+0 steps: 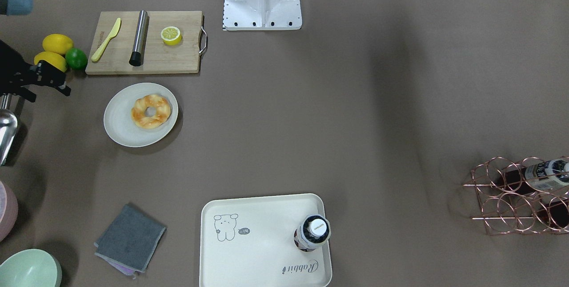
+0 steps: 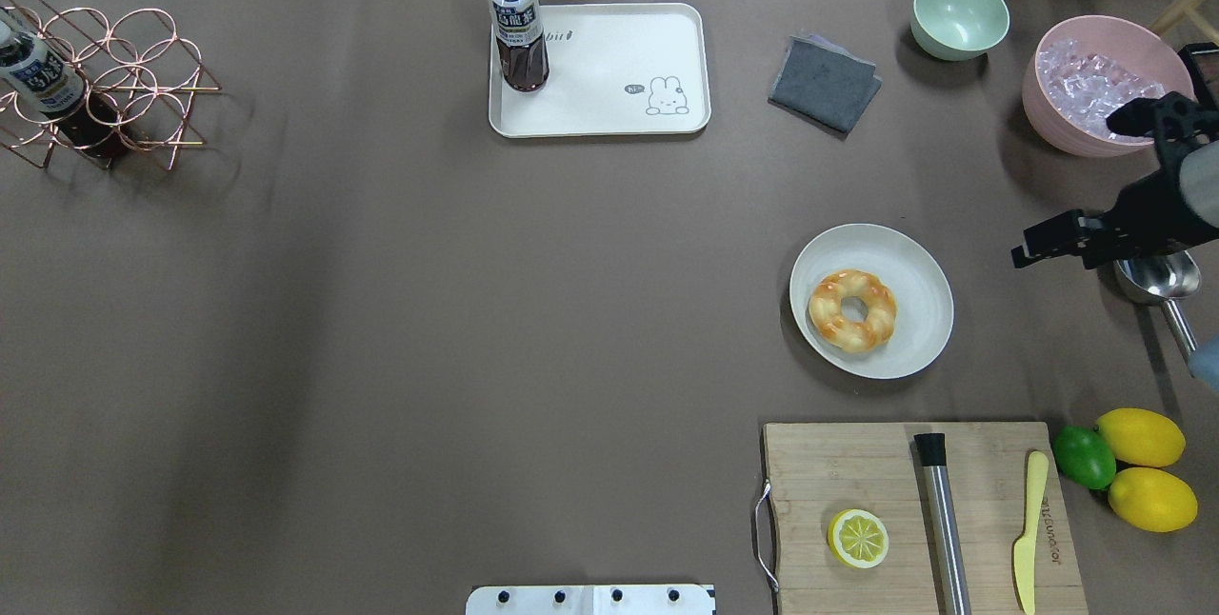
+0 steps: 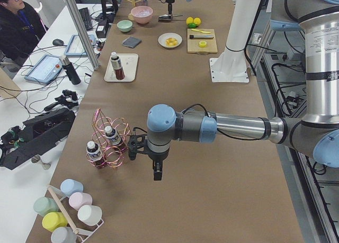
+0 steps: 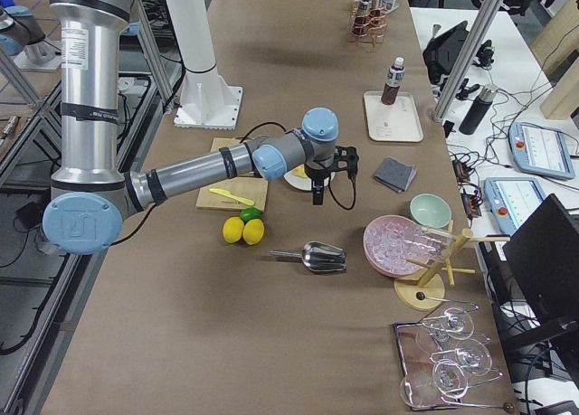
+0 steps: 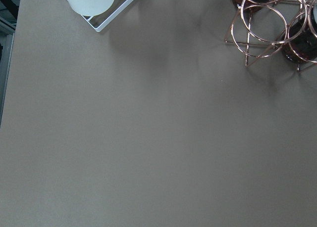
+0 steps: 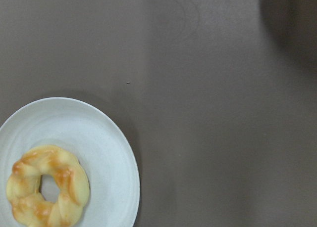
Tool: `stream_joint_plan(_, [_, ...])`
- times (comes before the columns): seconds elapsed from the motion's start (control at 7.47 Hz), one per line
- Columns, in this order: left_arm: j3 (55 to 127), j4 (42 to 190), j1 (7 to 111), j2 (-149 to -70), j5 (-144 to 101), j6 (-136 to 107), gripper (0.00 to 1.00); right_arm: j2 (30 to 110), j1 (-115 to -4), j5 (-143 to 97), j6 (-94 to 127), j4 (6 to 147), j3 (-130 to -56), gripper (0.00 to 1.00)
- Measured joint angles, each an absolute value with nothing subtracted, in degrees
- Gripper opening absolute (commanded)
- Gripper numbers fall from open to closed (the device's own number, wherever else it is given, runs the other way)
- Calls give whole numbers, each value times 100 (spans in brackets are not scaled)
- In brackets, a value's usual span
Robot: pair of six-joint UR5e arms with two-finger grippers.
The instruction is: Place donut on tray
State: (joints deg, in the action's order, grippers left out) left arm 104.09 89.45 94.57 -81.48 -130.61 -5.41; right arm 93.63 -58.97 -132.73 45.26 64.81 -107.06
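The donut (image 1: 150, 111), a golden twisted ring, lies on a round off-white plate (image 1: 120, 122). It also shows in the overhead view (image 2: 852, 309) and low left in the right wrist view (image 6: 47, 187). The cream tray (image 1: 262, 251) with the rabbit drawing sits at the table's far side (image 2: 609, 82), with a dark bottle (image 1: 312, 233) standing in one corner. My right gripper (image 1: 51, 96) hangs above the table beside the plate (image 2: 1052, 258). It looks open and empty. My left gripper (image 3: 156, 169) shows only in the exterior left view; it looks open and empty.
A cutting board (image 2: 857, 472) holds a halved lemon (image 2: 858, 539), a steel rod and a yellow knife. Lemons and a lime (image 2: 1084, 456) lie beside it. A metal scoop (image 2: 1157, 277), pink ice bowl (image 2: 1095, 82), green bowl (image 2: 959, 15), grey cloth (image 2: 824, 84) and copper bottle rack (image 2: 95, 82) stand around.
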Motion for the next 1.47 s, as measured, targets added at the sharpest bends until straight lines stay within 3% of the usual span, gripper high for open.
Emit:
stream_joint_plan(0.4, [10360,8947,9457,-8152,-13061,-529,98,8950,-4904,-12551,5886,5732,-10070,100])
stream_joint_plan(0.8, [10354,8947,9457,-8156,-13061,-527,98,8873,-4586,-12298,6065,5674,-9875,99])
stream_joint_plan(0.94, [10354,8947,9457,-8156,-13061,-523,98,8866,-4541,-12253,6066,5671,-9835,86])
stream_joint_plan(1.07, [10354,8947,9457,-8156,-13061,-520,98,8866,-4509,-12215,6066,5670,-9819,41])
stream_joint_plan(1.2, [10353,8947,9457,-8156,-13061,-519,98,8863,-4488,-12164,6069,5669,-9818,3])
stream_joint_plan(1.47, [10354,8947,9457,-8156,-13061,-518,98,8860,-4470,-12130,6068,5668,-9814,0])
